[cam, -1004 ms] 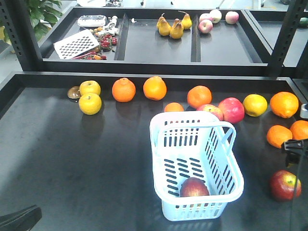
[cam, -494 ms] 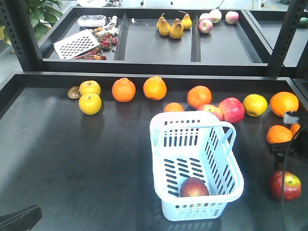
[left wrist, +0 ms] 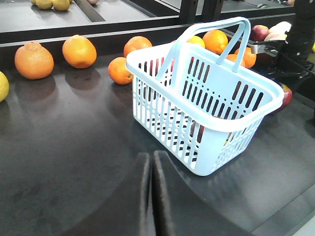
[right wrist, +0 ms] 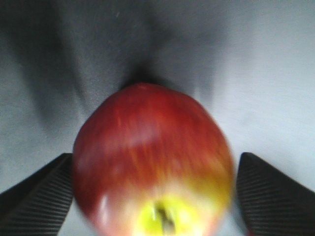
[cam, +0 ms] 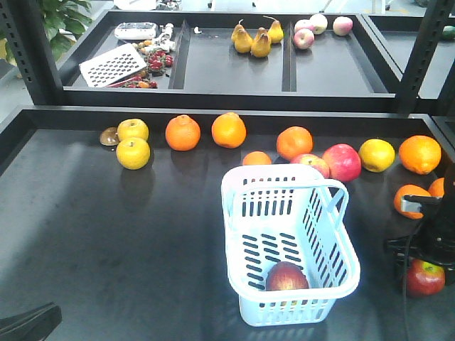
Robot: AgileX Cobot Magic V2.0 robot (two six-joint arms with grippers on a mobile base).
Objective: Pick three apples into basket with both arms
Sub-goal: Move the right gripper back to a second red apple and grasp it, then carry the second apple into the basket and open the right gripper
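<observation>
A maroon apple (right wrist: pixel 152 162) sits on the dark table (cam: pixel 106 234) at far right, between the wide-spread fingers of the right gripper (right wrist: pixel 155 157), one on each side. A second apple (cam: pixel 286 275) lies in the blue basket (cam: pixel 284 310) nearby. The left gripper (left wrist: pixel 151 187), fingers pressed together, hovers before the basket.

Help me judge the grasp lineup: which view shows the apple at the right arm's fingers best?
The right wrist view: the apple fills the frame between both fingers, though blurred. The front view shows it small, partly behind the right arm; the left wrist view shows only a red sliver past the basket.
</observation>
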